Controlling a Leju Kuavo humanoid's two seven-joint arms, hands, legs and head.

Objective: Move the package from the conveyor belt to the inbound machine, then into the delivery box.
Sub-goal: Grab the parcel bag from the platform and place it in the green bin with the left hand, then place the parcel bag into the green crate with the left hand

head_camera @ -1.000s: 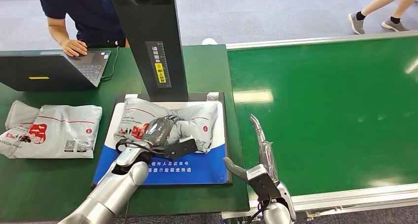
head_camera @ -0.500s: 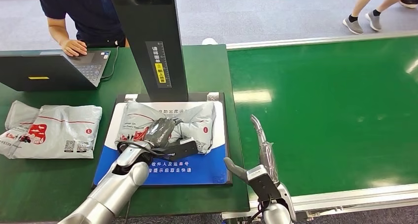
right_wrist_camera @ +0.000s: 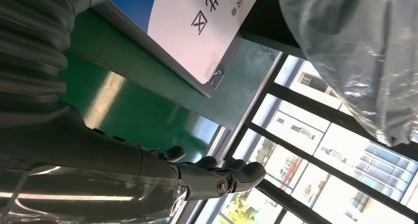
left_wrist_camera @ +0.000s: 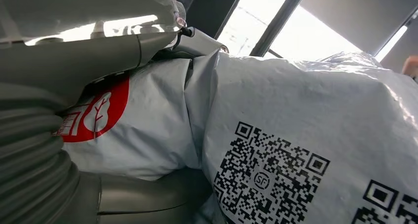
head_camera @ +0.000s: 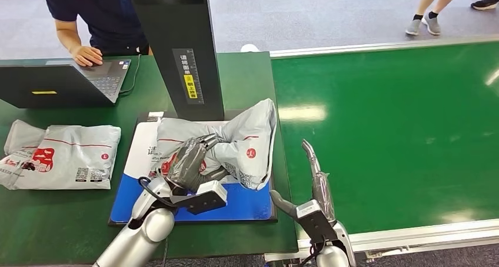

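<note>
lifting the package (head_camera: 235,143) off the inbound machine (head_camera: 247,201), keep the left hand (head_camera: 189,161) clamped on its bunched middle — the drooping ends could snag — while the right hand (head_camera: 312,184) waits open-fingered, holding nothing.

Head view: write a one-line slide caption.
Left hand grips the grey package, lifting it off the inbound machine's blue pad; right hand open.

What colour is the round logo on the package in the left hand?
Red, on the grey package; the head view shows it best.
</note>
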